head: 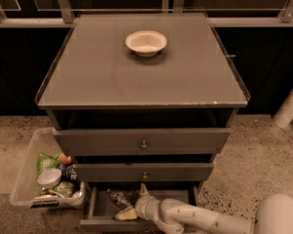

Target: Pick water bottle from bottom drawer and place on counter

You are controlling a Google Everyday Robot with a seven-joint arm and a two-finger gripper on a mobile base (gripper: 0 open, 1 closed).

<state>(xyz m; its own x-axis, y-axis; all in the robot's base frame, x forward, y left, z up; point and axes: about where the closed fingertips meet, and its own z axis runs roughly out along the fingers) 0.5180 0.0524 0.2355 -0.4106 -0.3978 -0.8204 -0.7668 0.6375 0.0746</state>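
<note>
The bottom drawer (100,221) stands pulled open at the foot of the grey cabinet. The water bottle (118,197) lies on its side inside it, at the back left, clear and ribbed. My gripper (134,203) reaches into the drawer from the lower right, one finger pointing up at the bottle's right end and one lying low in front of it. The fingers are spread and nothing is held between them. The counter (97,77) is the broad grey glossy top above.
A white bowl (146,42) sits at the back middle of the counter. The top and middle drawers are slightly pulled out above my arm. A clear bin (27,172) with snack packets and a cup stands on the floor left of the cabinet.
</note>
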